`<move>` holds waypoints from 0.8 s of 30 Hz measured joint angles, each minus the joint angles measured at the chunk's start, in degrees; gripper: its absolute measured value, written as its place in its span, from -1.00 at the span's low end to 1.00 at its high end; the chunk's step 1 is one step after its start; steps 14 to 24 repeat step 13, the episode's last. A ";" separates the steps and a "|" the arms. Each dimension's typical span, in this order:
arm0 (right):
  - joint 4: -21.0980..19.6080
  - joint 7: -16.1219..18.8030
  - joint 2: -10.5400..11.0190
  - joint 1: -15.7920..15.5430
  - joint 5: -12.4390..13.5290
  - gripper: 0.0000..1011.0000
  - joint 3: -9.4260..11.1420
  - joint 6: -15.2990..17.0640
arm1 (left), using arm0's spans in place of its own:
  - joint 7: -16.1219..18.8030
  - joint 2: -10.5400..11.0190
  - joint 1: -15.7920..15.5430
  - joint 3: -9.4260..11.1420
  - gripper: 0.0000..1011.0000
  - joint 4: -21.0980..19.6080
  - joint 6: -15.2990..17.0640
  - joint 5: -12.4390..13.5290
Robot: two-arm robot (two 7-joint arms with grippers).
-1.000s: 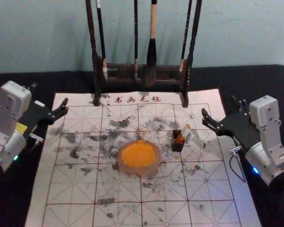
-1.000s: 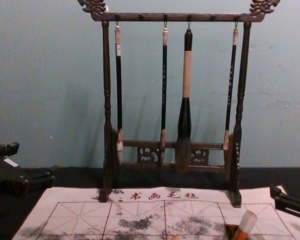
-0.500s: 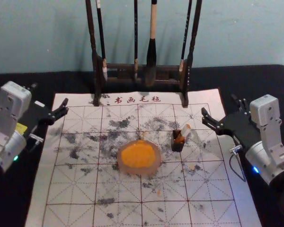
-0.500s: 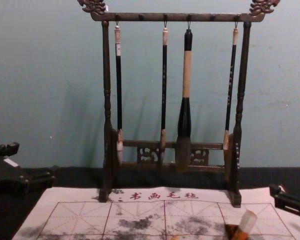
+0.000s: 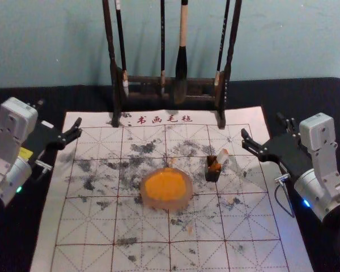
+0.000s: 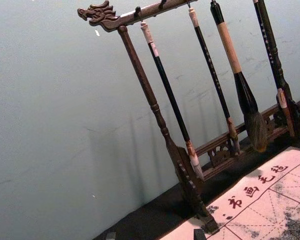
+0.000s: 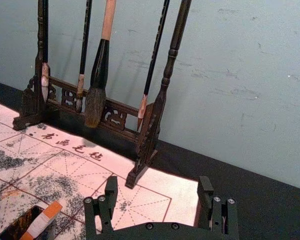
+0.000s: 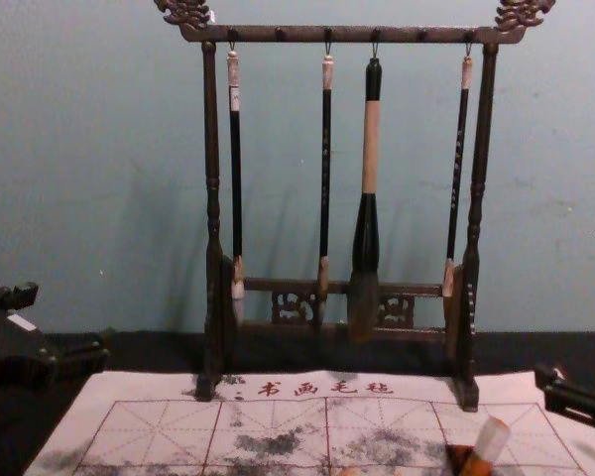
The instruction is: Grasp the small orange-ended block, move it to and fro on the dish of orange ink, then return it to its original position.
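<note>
Nearest, the dish of orange ink (image 5: 165, 187) sits on the mat (image 5: 141, 258); beyond it, towards the right edge, the orange-ended block (image 5: 222, 156) leans in its small dark container (image 5: 212, 174). Farther on, the right gripper (image 7: 158, 181) waits by that edge, fingers spread and empty; the left gripper (image 5: 59, 111) idles, open and empty, by the far left corner. The brush rack (image 5: 173, 81) stands at the far edge. And no, block and dish haven't budged from a moment ago! So the grasp comes first, likely right-handed.
</note>
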 joint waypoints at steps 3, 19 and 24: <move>-0.02 0.00 0.00 0.00 0.01 0.98 0.00 0.00 | 0.00 0.00 0.00 0.00 0.98 0.00 0.00 0.00; -0.05 0.00 0.00 0.00 0.01 0.98 0.00 0.00 | 0.00 0.00 0.00 0.00 0.98 0.00 0.00 0.00; -0.05 0.00 0.00 0.00 0.01 0.98 0.00 0.00 | 0.00 0.00 0.00 0.00 0.98 0.00 0.00 0.00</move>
